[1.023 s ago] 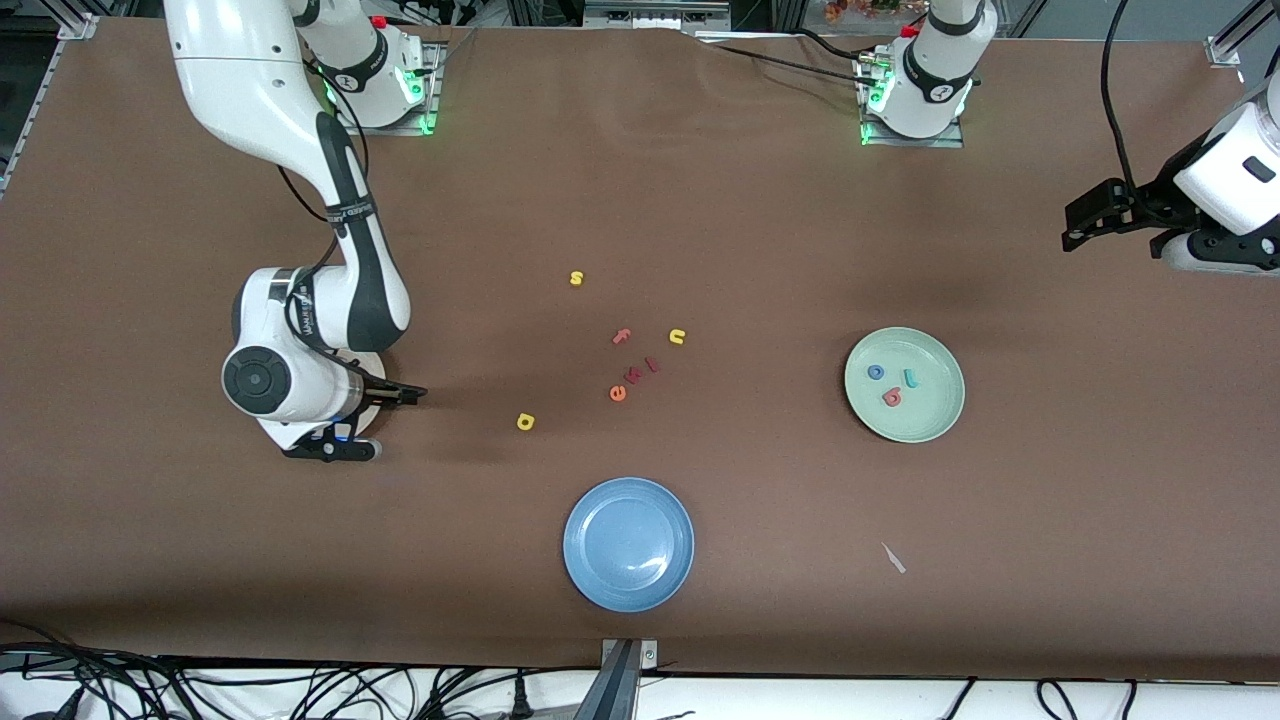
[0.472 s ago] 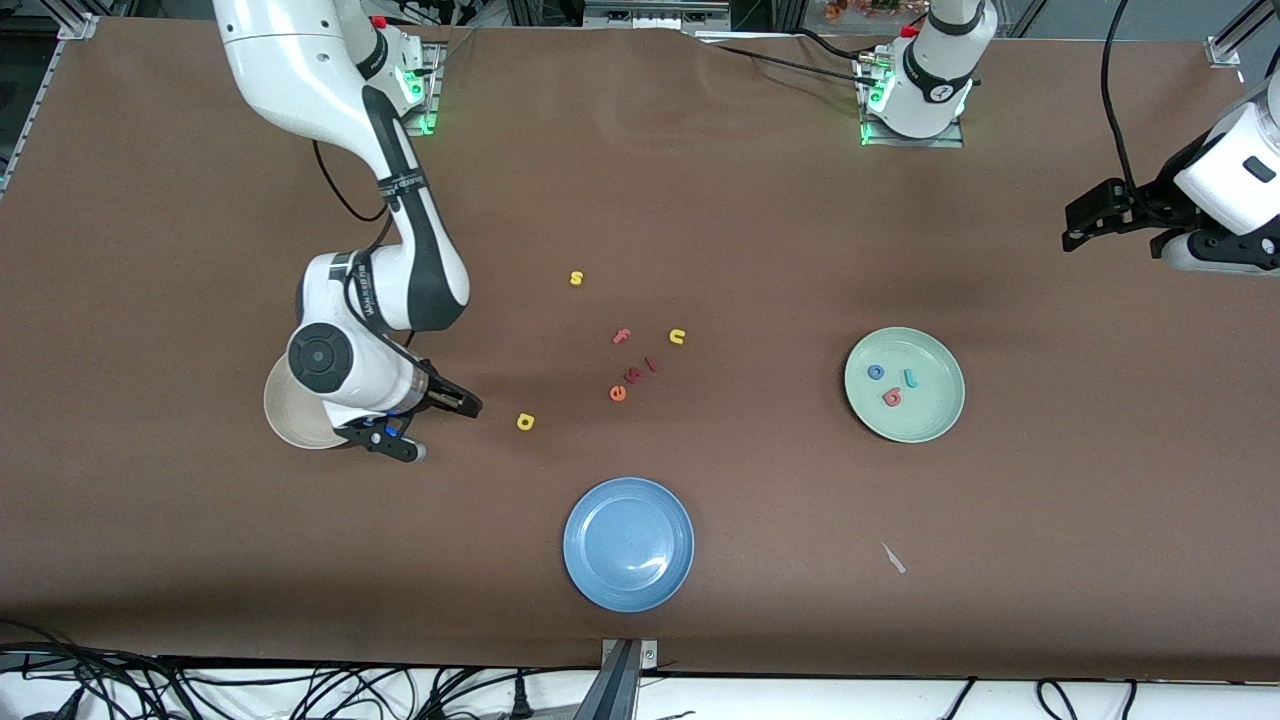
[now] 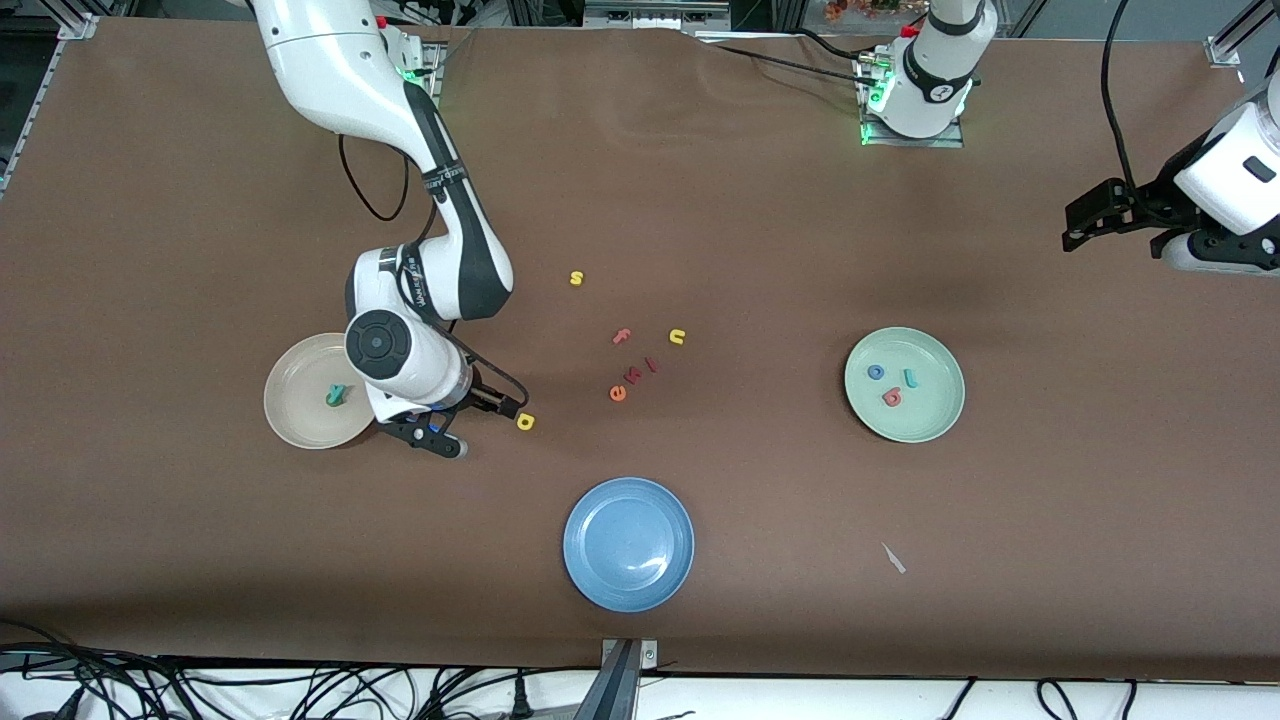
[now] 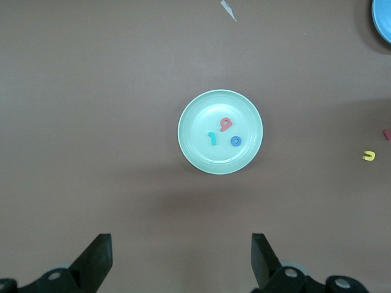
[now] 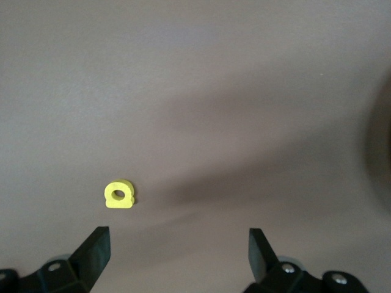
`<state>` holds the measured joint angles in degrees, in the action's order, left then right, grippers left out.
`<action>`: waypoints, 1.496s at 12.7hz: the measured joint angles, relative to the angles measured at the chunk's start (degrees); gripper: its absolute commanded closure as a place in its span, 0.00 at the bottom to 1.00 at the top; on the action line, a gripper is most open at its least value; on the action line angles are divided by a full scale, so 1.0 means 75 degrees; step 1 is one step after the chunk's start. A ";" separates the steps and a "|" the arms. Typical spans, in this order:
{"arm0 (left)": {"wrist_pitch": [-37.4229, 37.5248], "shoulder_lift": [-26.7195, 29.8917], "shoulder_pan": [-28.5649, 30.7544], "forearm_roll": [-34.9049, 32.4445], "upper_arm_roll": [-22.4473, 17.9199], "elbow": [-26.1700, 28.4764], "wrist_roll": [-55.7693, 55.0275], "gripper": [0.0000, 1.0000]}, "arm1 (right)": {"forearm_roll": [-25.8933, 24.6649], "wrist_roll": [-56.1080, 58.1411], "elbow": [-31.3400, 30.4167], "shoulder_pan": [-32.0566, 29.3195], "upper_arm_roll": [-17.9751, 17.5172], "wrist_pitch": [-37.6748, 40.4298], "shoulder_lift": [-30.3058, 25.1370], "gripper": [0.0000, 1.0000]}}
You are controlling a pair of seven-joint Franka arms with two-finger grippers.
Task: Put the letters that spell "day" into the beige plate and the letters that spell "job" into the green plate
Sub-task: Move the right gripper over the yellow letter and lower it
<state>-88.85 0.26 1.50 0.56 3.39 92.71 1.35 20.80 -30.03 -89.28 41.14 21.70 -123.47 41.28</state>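
Beside the yellow "a" I see right gripper spread wide, empty; left gripper waits, likewise apart.

Blue plate, stray letters

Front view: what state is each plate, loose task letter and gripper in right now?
Beige plate: holds the teal "y".
Green plate: holds three letters, blue "o", teal "j", red "b".
Blue plate: empty.
Yellow "a": lying on the table.
Right gripper: open, beside the yellow "a".
Left gripper: open, waiting.
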 measured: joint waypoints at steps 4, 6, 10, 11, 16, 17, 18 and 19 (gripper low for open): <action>0.0000 0.0000 0.0002 0.0000 0.0000 0.0000 0.0000 0.00 | -0.0028 0.0268 0.0412 0.0115 -0.0032 -0.0032 0.0409 0.00; 0.0000 0.0000 0.0002 0.0000 0.0000 0.0000 0.0000 0.00 | -0.0040 0.0292 0.0666 0.0125 -0.0075 -0.0041 0.0663 0.00; 0.0000 0.0000 0.0002 -0.0001 0.0000 0.0000 0.0000 0.00 | -0.0050 0.0317 0.1086 0.0130 -0.0143 -0.0046 0.0976 0.00; 0.0000 0.0000 0.0002 -0.0001 0.0000 0.0000 0.0000 0.00 | -0.0050 0.0363 0.1171 0.0130 -0.0147 -0.0047 0.1065 0.00; 0.0000 0.0000 0.0002 -0.0002 0.0000 0.0000 0.0000 0.00 | -0.0050 0.0411 0.1375 0.0126 -0.0155 -0.0048 0.1306 0.01; 0.0000 0.0000 0.0002 -0.0002 0.0000 0.0000 0.0000 0.00 | -0.0050 0.0412 0.1419 0.0121 -0.0182 -0.0050 0.1335 0.01; 0.0000 0.0000 0.0002 -0.0002 0.0000 0.0000 0.0000 0.00 | -0.0050 0.0412 0.1471 0.0118 -0.0224 -0.0050 0.1364 0.01; 0.0000 0.0000 0.0002 -0.0002 0.0000 0.0000 0.0000 0.00 | -0.0050 0.0412 0.1509 0.0117 -0.0251 -0.0051 0.1385 0.01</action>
<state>-88.85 0.26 1.51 0.54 3.39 92.71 1.35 20.42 -26.94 -77.96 42.02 19.82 -123.86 51.66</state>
